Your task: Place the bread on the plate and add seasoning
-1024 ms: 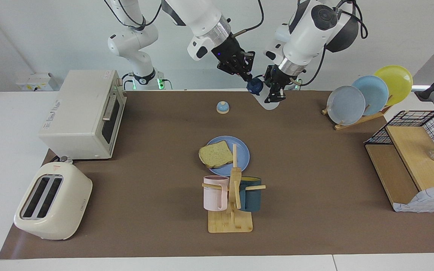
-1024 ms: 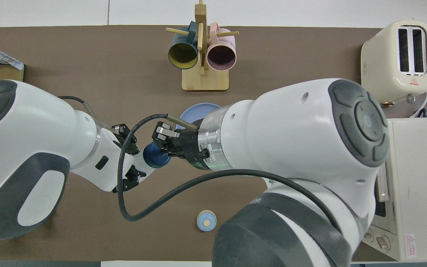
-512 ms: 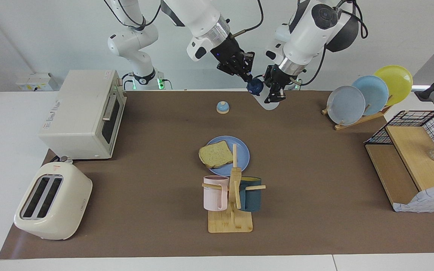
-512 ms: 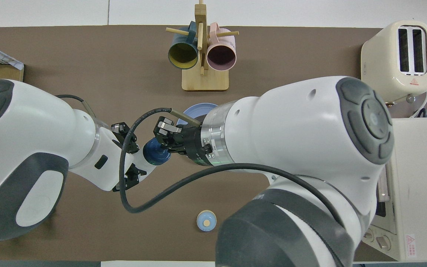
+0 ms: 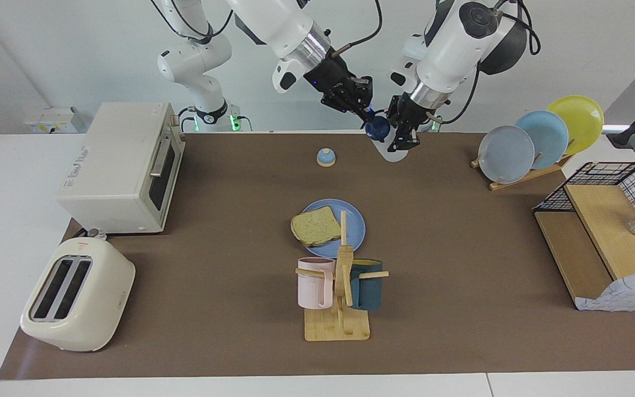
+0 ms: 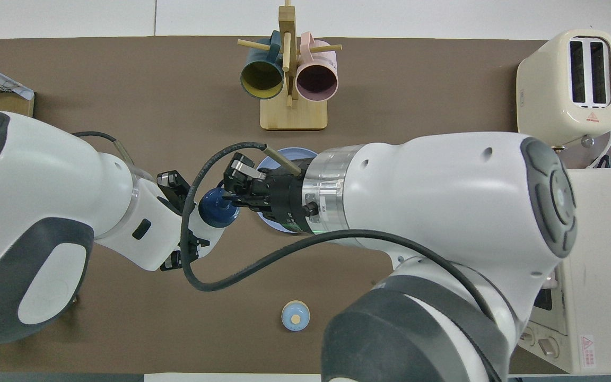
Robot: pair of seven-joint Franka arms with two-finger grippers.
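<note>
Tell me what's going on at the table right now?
The bread already lies on the blue plate. Both arms are up in the air over the robots' edge of the table: the left gripper holds the seasoning bottle by its body, and the right gripper is shut on its dark cap. No seasoning is on the bread yet.

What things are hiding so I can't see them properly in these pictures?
- Square tan slice of bread: hidden in the overhead view by the right arm; clear in the facing view.
- Round medium-blue plate: overhead, only a rim sliver shows past the right gripper.
- Small white seasoning bottle with navy cap: its body is mostly covered by the left gripper in both views.
- Whether the cap is loosened: too small to tell.
</note>
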